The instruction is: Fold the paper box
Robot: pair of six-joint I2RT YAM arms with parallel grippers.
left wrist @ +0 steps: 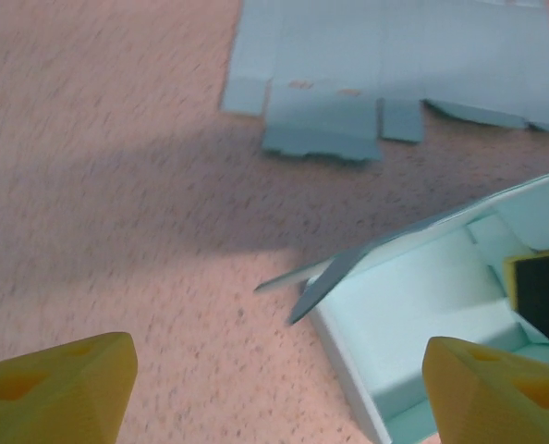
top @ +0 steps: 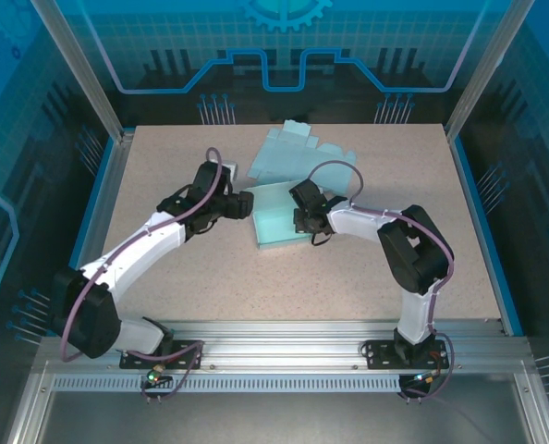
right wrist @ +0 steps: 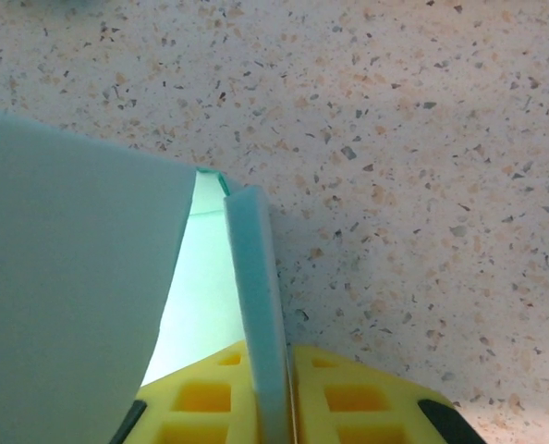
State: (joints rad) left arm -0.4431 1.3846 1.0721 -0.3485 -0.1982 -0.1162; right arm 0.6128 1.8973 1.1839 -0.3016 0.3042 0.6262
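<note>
Seeing paper box [top: 279, 215] half-folded mid-table [top: 210, 277], flat blank [top: 298, 153] just behind. Clamping its side wall with right gripper [right wrist: 273, 412], wall pinched between yellow fingers. Left gripper [top: 244, 204] released, jaws wide, just beside box's left edge.

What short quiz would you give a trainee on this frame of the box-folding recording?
1. True or false: the left gripper is open, holding nothing.
2. The right gripper pinches: A) a cable, B) a wall of the paper box, C) nothing?
3. Fill in: the flat sheet lies nearer the table's ____ edge than the box does.
Key: 1 true; 2 B; 3 far.
</note>
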